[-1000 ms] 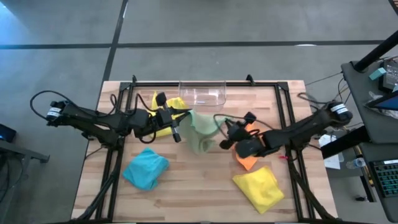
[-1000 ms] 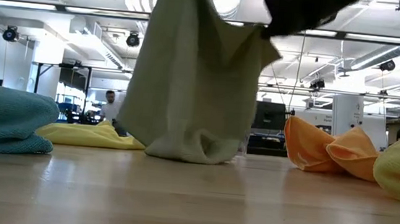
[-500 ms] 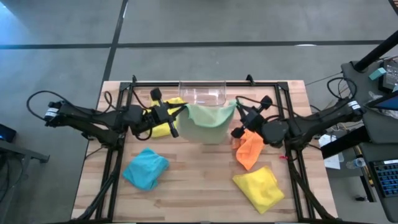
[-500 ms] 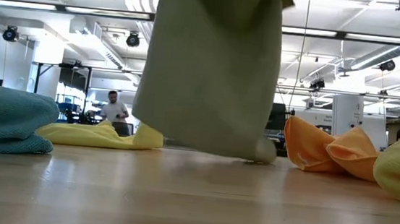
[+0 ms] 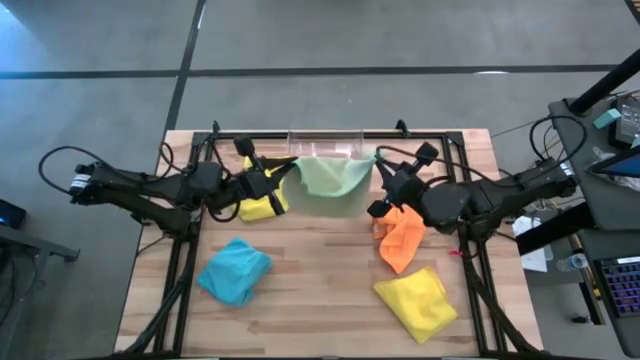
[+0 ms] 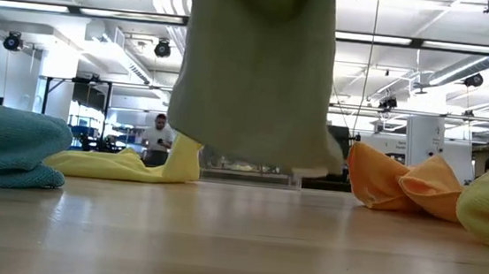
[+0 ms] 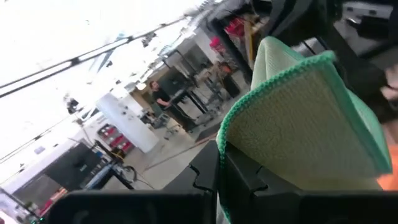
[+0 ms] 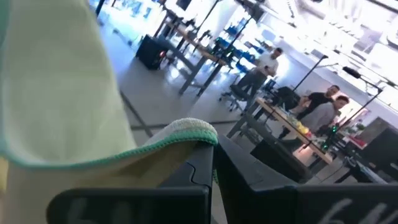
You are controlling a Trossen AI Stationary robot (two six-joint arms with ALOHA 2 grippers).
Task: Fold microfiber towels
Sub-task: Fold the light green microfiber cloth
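A pale green towel [image 5: 335, 182] hangs spread between my two grippers above the table's far middle. Its lower edge [image 6: 260, 161] is clear of the wooden top. My left gripper [image 5: 291, 169] is shut on its upper left corner. My right gripper [image 5: 378, 168] is shut on its upper right corner. Both point about level at each other. A yellow towel [image 5: 262, 198] lies crumpled under my left arm. A blue towel [image 5: 235, 271] lies at the near left. An orange towel [image 5: 401, 238] and a second yellow one [image 5: 415, 303] lie at the right. My left gripper pinches the towel's upper left corner [image 7: 225, 138] between its two fingers, coming level from the table's left. The stitched edge curls out past the fingers. The cloth hangs below, off the table. My right gripper pinches the upper right corner [image 8: 189, 132] between its two fingers, level from the table's right. The stitched hem folds over at the fingertips, and the cloth drops away from them and sags a little between the two holds.
A clear plastic bin [image 5: 325, 138] stands at the far edge, right behind the hanging towel. Black frame rails [image 5: 455, 170] run along the far edge and both sides. Bare wood [image 5: 320, 290] lies in the near middle between the blue and yellow towels.
Both grippers have risen, the right one much more, and it has gone almost straight up. The green towel, whose lower end was bunched on the table, is now lifted clear and spread flat between them. My left gripper has rolled about its own axis.
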